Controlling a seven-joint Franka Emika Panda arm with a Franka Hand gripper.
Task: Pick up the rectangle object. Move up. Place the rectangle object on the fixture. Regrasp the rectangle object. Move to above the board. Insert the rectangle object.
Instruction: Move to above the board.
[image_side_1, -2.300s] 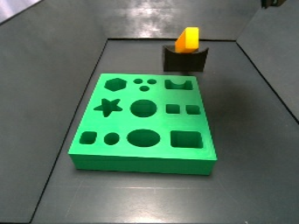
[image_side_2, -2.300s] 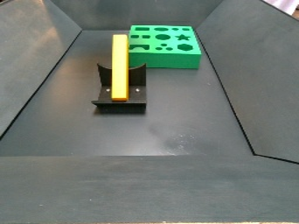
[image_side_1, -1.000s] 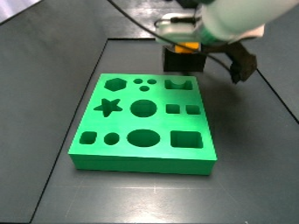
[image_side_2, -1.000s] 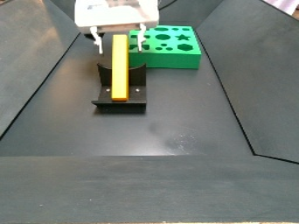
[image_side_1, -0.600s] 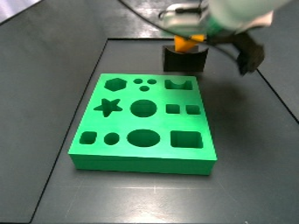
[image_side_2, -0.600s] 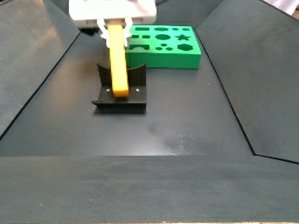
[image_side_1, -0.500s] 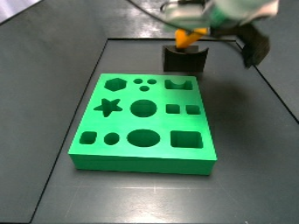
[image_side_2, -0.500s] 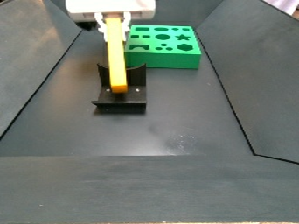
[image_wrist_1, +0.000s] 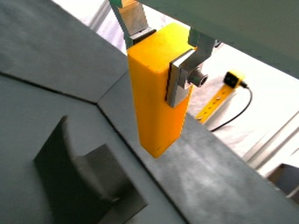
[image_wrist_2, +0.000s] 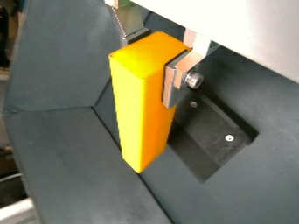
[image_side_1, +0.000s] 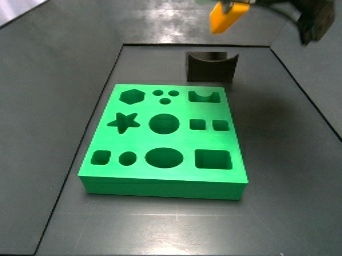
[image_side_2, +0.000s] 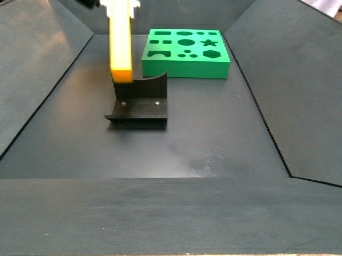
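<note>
Since the earlier frames the block (image_side_2: 120, 40) has risen off the fixture (image_side_2: 139, 103) and now hangs clear above it, tilted, its top cut by the frame edge. In a side view only the lower end of the block (image_side_1: 229, 15) shows, high above the fixture (image_side_1: 211, 67), which stands just behind the board (image_side_1: 164, 139) on the table (image_side_1: 287, 210). In both wrist views the claw (image_wrist_1: 162, 54) is closed on the upper part of the block (image_wrist_1: 160, 92), silver fingers (image_wrist_1: 184, 74) pressing two opposite faces. Below the claw (image_wrist_2: 156, 56), the block (image_wrist_2: 146, 103) and its lower end are free, with the fixture (image_wrist_2: 216, 138) under it.
</note>
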